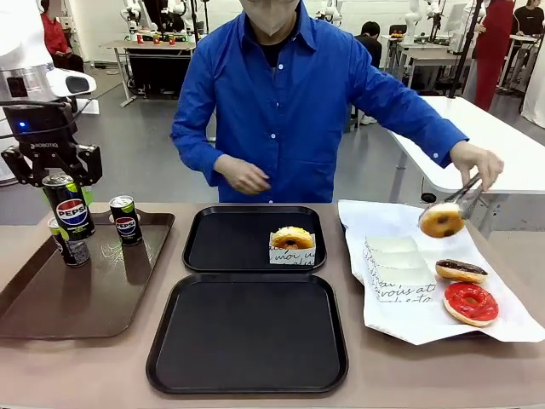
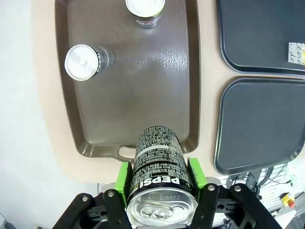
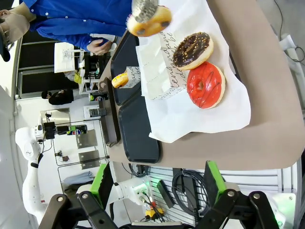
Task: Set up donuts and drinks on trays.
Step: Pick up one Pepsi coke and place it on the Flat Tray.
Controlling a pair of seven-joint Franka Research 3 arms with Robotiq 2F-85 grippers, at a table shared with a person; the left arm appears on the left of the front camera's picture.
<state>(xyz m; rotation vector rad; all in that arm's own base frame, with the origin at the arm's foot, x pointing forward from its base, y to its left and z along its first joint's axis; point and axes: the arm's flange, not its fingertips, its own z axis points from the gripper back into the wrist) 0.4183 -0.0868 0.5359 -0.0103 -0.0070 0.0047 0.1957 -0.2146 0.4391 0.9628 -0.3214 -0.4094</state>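
My left gripper (image 1: 66,189) is shut on a Pepsi can (image 1: 71,211), held upright above the brown tray's near part; the left wrist view shows the can (image 2: 159,171) between the green pads (image 2: 123,177). Two more cans (image 1: 126,220) (image 1: 71,249) stand on that tray. The far black tray (image 1: 230,247) carries one glazed donut in a white box (image 1: 292,244); the near black tray (image 1: 247,336) is bare. The person's tongs hold a glazed donut (image 1: 441,220) over the paper. A chocolate donut (image 1: 461,271) and a red-iced donut (image 1: 470,303) lie there. My right gripper (image 3: 158,183) is open off the table's right end.
The long brown tray (image 1: 51,307) lies at the left, the white paper sheet (image 1: 409,324) with empty white boxes (image 1: 396,268) at the right. The person stands at the far edge, the other hand (image 1: 243,175) hovering behind the far tray.
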